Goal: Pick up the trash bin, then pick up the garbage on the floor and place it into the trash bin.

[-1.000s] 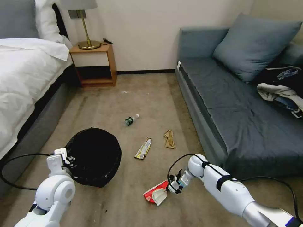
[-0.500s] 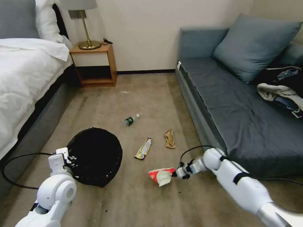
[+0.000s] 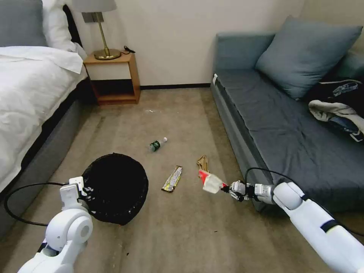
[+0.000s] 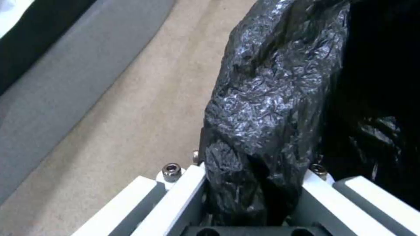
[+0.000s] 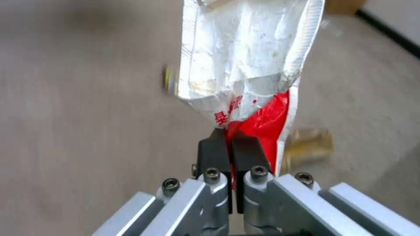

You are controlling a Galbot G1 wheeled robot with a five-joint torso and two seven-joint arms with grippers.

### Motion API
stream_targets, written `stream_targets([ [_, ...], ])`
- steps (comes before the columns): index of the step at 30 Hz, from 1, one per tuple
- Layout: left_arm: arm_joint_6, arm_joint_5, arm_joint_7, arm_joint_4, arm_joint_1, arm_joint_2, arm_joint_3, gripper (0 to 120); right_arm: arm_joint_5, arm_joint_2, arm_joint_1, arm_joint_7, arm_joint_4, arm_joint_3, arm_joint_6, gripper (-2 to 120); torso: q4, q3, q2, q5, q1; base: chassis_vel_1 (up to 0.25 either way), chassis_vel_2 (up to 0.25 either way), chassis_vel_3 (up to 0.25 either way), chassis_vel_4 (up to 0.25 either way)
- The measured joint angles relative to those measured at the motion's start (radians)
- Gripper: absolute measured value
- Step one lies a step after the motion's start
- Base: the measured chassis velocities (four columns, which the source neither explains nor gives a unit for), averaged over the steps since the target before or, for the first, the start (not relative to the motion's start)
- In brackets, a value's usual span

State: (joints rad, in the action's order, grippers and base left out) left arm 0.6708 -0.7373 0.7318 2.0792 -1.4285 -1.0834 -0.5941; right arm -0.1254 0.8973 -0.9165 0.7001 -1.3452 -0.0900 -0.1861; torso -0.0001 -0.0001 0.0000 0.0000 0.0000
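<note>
Red-and-white wrapper [image 3: 209, 182] pinched (right jaws) — aloft.

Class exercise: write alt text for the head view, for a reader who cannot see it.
The right gripper holds a red-and-white wrapper above the carpet beside a grey sofa, while the left gripper grips the rim of a black-lined trash bin. A yellow-silver wrapper, tan paper and small bottle lie on the floor.
</note>
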Motion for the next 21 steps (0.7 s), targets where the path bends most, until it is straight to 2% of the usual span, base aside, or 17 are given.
stream_targets([
  [2,0.0,0.0,0.0,-0.001,0.002,-0.001,0.002,1,-0.106,-0.009,-0.012,-0.025,-0.047,0.015,0.01,0,-0.0001,0.0,0.0,-0.0001,0.0,0.0,0.0,0.0,0.0],
  [4,0.0,0.0,0.0,-0.001,0.003,-0.001,0.003,1,-0.154,-0.012,-0.014,-0.036,-0.074,0.024,0.012,0,-0.0001,0.0,0.0,0.0,0.0,0.0,0.0,0.0,0.0],
  [7,0.001,0.0,0.0,-0.003,0.007,0.002,0.009,1,-0.303,-0.015,0.012,-0.101,-0.192,0.101,0.025,0,-0.0001,0.0,0.0,-0.0001,0.0,0.0,0.0,0.0,0.0],
  [10,0.003,0.0,0.001,-0.004,0.011,0.004,0.012,1,-0.366,-0.004,0.06,-0.127,-0.252,0.166,0.049,0,0.0003,0.0,0.0,-0.0004,0.0,0.0,0.0,0.0,0.0],
  [14,0.007,-0.004,0.008,0.002,0.014,0.004,0.012,1,-0.404,0.025,0.157,-0.137,-0.292,0.268,0.084,0,0.0004,0.0,0.0,-0.0003,0.0,0.0,0.0,0.0,0.0],
  [21,0.011,-0.005,0.013,0.016,0.004,-0.008,0.004,1,-0.416,0.096,0.304,-0.112,-0.269,0.422,0.103,0,0.0005,0.0,0.0,-0.0004,0.0,0.0,0.0,0.0,0.0],
])
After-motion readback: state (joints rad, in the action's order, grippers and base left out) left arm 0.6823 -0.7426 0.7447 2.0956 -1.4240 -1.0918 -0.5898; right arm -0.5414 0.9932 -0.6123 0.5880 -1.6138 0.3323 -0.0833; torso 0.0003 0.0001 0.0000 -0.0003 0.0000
